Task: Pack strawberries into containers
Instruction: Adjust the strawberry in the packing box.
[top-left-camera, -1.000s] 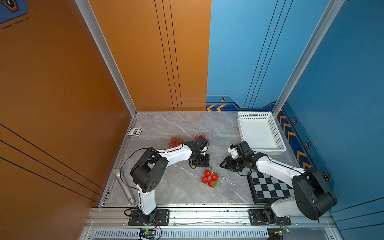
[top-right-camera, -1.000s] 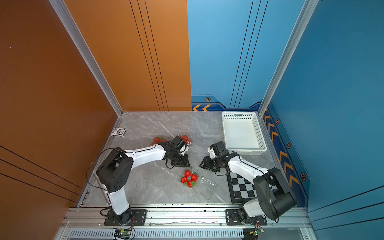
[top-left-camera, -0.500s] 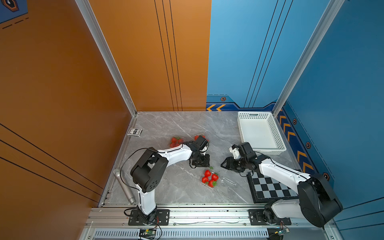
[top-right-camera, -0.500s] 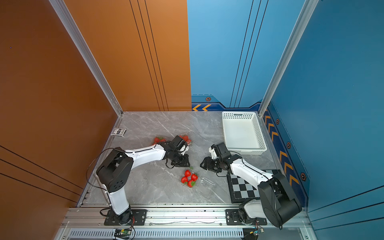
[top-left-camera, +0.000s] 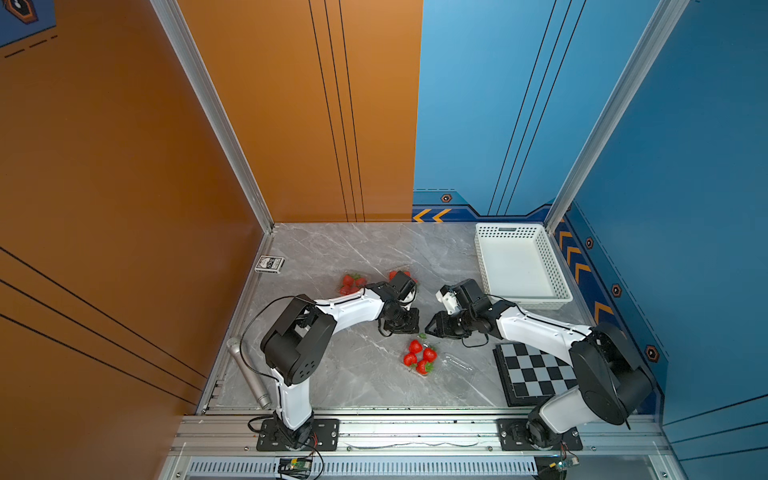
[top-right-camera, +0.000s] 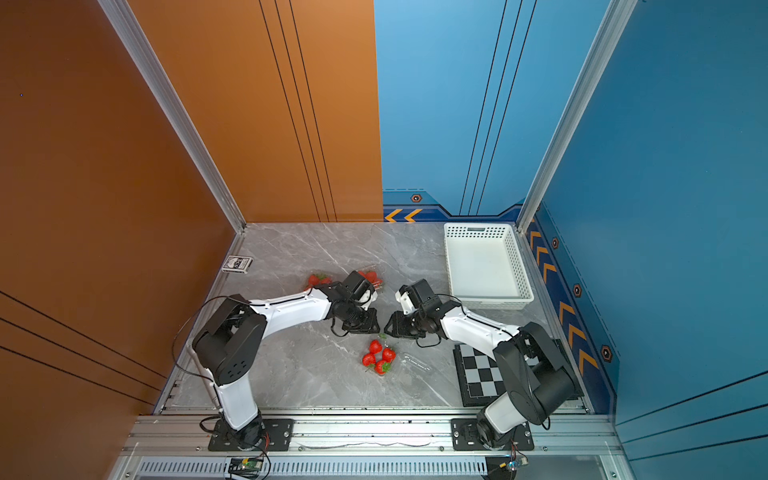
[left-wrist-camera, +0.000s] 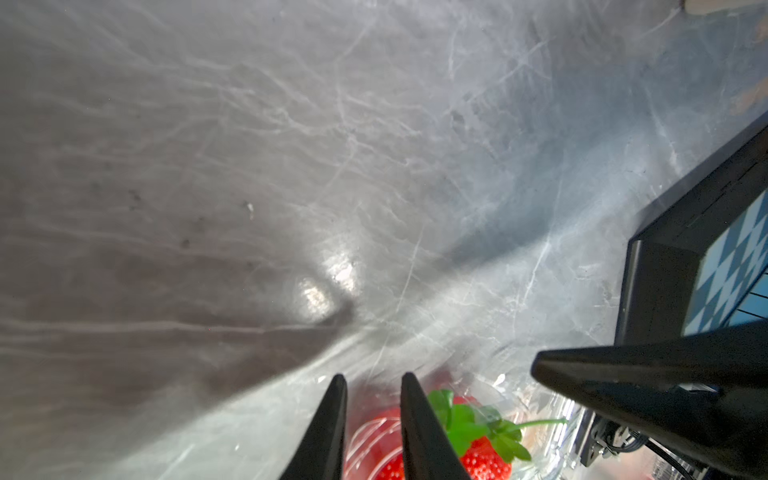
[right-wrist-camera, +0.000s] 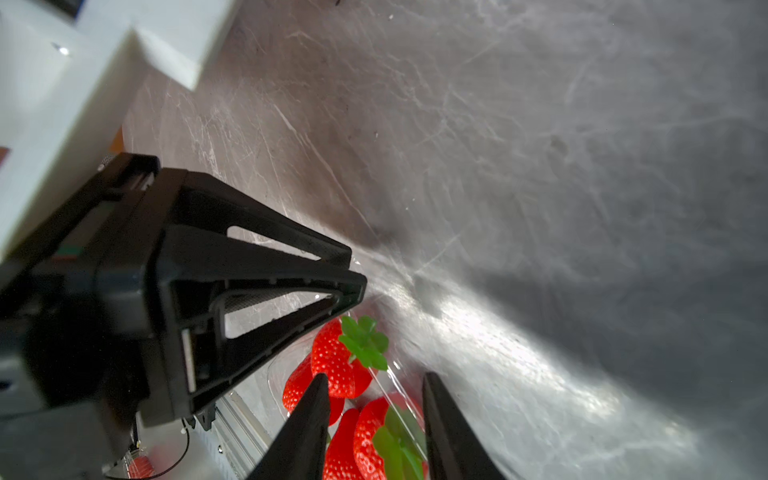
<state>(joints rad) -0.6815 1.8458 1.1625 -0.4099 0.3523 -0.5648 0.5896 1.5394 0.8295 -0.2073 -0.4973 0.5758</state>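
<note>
On the grey marble tabletop, the left fingers stand narrowly apart at 11 o'clock of the open clear box; whether they pinch its rim I cannot tell. Its four strawberries look complete, so the right fingers, spread and empty at 1 o'clock, should fold the lid gently over from 3 o'clock.

Orange wall, blue wall, marble floor.
</note>
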